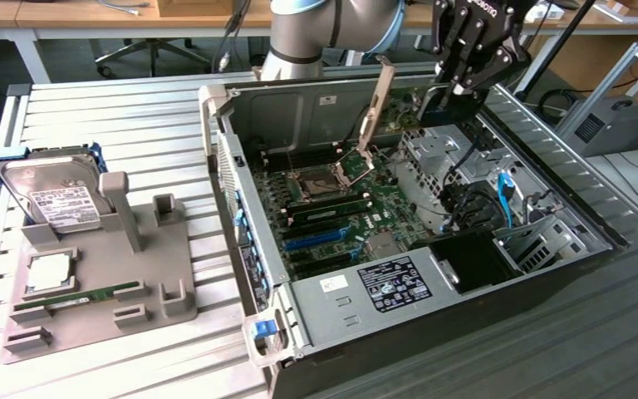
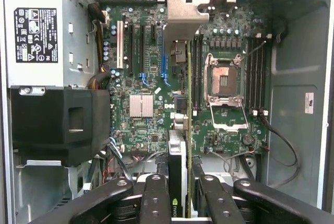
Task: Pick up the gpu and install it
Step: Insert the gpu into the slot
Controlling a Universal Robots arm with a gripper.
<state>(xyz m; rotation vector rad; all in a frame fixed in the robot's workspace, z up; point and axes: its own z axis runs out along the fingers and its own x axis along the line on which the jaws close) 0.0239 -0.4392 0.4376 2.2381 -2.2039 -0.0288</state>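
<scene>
1. A slatted metal worktop (image 1: 109, 116) carries an open computer case (image 1: 228, 158), its motherboard (image 2: 146, 78) exposed.
2. The jaws of the gripper (image 2: 180, 203) are clenched on the gpu (image 2: 177, 153), held edge-down above the motherboard, apparently clear of it.
3. For a clean fit, keep the card's edge level and parallel to the motherboard's blue slot (image 2: 165, 65).

Open PC case (image 1: 222, 150) is lying flat on a slatted metal table (image 1: 130, 108). Off the case's side, toward the exterior view's left, there's a grey holder tray (image 1: 114, 278) with a hard drive (image 1: 59, 195) standing in it, plus a green memory stick (image 1: 80, 297). Inside the case: bare CPU socket (image 1: 325, 177), cover flipped up, and a labelled power supply (image 1: 391, 283).
</scene>
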